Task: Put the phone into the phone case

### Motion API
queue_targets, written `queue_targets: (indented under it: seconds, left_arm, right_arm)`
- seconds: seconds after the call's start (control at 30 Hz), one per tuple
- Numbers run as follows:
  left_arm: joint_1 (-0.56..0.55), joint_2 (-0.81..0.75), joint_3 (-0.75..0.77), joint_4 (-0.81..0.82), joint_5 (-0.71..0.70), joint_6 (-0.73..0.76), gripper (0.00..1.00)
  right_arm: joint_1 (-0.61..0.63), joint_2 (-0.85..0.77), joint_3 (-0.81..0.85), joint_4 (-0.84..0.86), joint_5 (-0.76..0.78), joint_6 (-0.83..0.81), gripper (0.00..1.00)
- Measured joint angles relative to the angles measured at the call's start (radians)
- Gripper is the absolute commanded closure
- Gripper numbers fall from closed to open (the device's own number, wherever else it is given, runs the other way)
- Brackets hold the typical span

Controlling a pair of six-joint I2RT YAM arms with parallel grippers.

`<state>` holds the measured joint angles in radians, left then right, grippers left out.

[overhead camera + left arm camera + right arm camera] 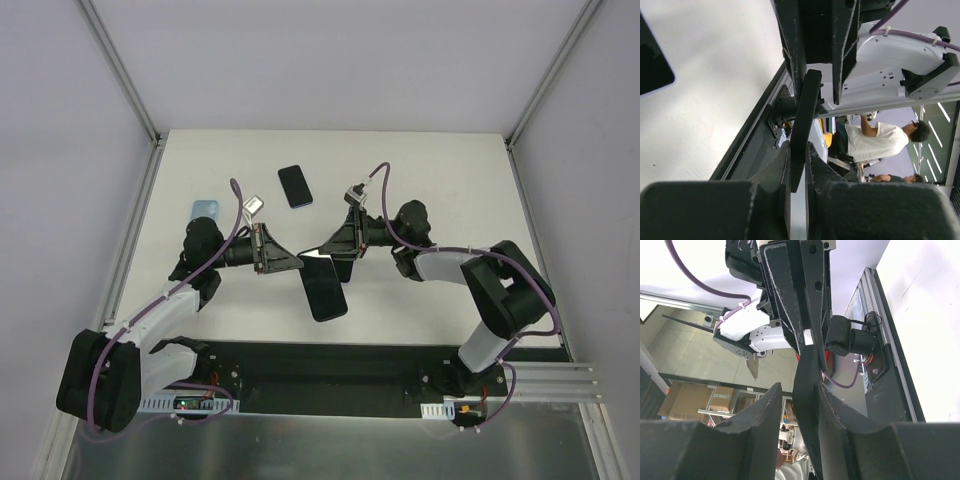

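Two tools met over the middle of the bench (430, 180), both on one black slab (324, 288) held up off the surface; whether that slab was the phone or the case could not be told. The left tool (293, 262) was clamped on one end of it, and its wrist view showed both fingers (782, 175) pressed against the slab's faces. The right tool (325, 252) straddled the other end with its jaws apart. In its wrist view one finger (827, 405) lay against the slab and the other stood off with a gap.

A black phone (295, 186) lay flat on the bench at about 12 o'clock from the slab, well apart from it. A pale blue item (205, 210), partly hidden behind the left arm, lay at about 10 o'clock.
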<state>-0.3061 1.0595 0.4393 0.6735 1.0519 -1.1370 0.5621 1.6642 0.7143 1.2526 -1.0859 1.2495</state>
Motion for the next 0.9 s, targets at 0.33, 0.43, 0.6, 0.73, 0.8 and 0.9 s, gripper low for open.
queue_targets:
  seconds: [0.33, 0.43, 0.6, 0.73, 0.8, 0.9]
  left_arm:
    - [0.0, -0.004, 0.058, -0.219, -0.021, 0.126, 0.53]
    - [0.0, -0.013, 0.063, -0.253, -0.036, 0.164, 0.33]
    - [-0.001, -0.042, 0.039, -0.266, -0.041, 0.183, 0.26]
    - [-0.011, -0.052, 0.035, -0.247, -0.041, 0.182, 0.29]
    - [-0.026, -0.044, 0.034, -0.223, -0.041, 0.178, 0.32]
    - [-0.048, -0.018, 0.026, -0.162, -0.041, 0.153, 0.43]
  right_arm:
    - [0.0, 0.03, -0.002, -0.007, 0.001, -0.027, 0.99]
    - [0.003, 0.031, -0.001, -0.005, 0.0, -0.018, 0.99]
    - [0.012, 0.031, 0.018, -0.001, 0.0, -0.003, 0.99]
    - [0.011, 0.032, 0.054, 0.0, 0.016, 0.004, 0.98]
    - [0.011, 0.032, 0.07, 0.002, 0.039, 0.006, 0.98]
    - [0.011, 0.032, 0.075, 0.005, 0.073, 0.006, 0.98]
